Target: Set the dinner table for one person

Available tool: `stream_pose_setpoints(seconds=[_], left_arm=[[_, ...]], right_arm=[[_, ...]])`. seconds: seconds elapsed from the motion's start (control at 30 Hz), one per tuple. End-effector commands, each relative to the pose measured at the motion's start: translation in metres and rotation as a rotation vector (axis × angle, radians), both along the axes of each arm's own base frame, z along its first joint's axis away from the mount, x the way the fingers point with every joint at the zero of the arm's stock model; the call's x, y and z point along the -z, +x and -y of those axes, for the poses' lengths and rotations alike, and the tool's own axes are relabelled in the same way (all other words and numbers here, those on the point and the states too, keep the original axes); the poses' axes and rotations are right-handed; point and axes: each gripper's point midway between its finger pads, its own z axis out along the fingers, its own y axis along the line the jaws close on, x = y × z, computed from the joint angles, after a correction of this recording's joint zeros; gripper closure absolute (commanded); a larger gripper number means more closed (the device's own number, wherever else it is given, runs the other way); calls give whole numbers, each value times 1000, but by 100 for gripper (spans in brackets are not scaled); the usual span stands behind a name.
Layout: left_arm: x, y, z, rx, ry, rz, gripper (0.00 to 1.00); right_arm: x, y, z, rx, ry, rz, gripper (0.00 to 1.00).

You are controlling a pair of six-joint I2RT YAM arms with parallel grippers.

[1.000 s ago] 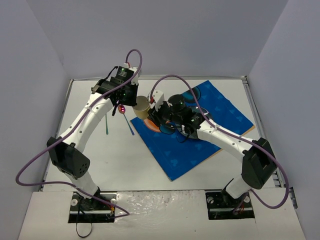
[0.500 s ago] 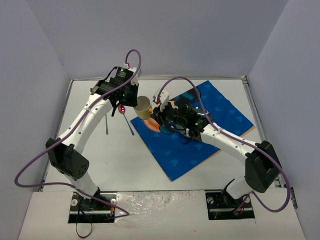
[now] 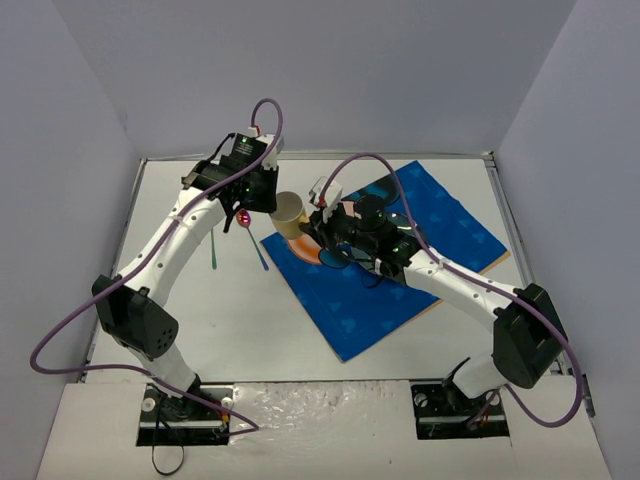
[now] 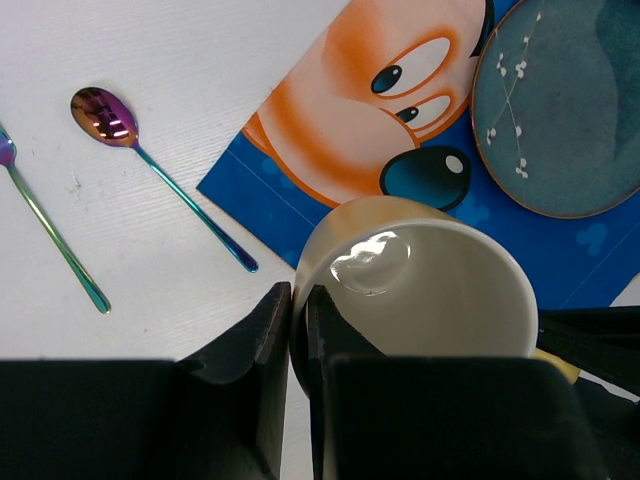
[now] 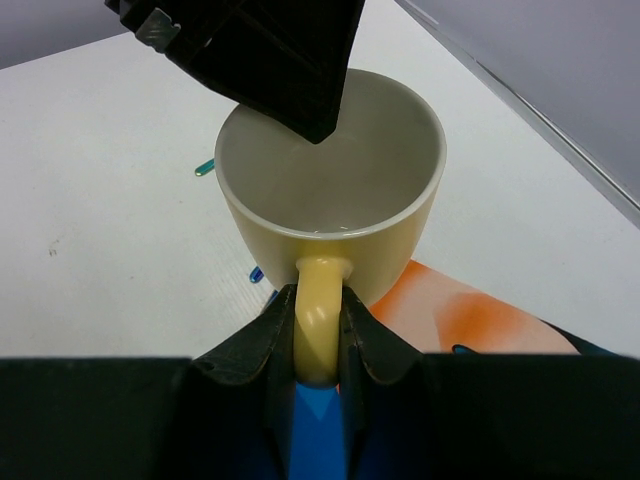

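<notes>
A pale yellow mug (image 3: 288, 212) hangs in the air over the near-left corner of the blue cartoon-mouse placemat (image 3: 400, 290), above the white dinner table (image 3: 230, 310). My left gripper (image 3: 268, 203) is shut on the mug's rim (image 4: 430, 290), one finger inside the wall and one outside (image 4: 298, 292). My right gripper (image 3: 310, 226) is shut on the mug's handle (image 5: 318, 320), its jaws pressed on both sides (image 5: 318, 300). The mug (image 5: 330, 170) is upright and empty. The left gripper's finger (image 5: 270, 50) reaches into it from above.
A dark blue-grey plate (image 4: 565, 100) lies on the placemat (image 4: 330, 190), mostly under my right arm in the top view. An iridescent spoon (image 4: 105, 113) and a second thin utensil (image 4: 50, 240) lie on the white table left of the placemat (image 3: 214, 250).
The right wrist has shifted a little to the right. The mug has barely moved. Both grippers stay on it.
</notes>
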Motion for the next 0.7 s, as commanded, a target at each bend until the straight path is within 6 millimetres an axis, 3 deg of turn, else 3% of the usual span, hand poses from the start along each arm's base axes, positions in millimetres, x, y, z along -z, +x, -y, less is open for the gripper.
stream_pose_setpoints(seconds=[0.0, 0.07, 0.3, 0.5, 0.67], left_arm=[[-50, 1, -3, -13, -81, 143, 98], [-50, 2, -5, -20, -81, 148, 94], [-52, 5, -12, -57, -93, 161, 62], [-61, 8, -22, -95, -107, 199, 53], [-75, 5, -40, -139, -122, 257, 43]], right_arm=[[-52, 6, 13, 33, 98, 139, 100], [-53, 5, 16, 30, 105, 134, 100], [-60, 3, 29, 6, 151, 143, 100], [-68, 4, 42, 28, 176, 163, 100], [-74, 26, 77, 133, 183, 199, 100]])
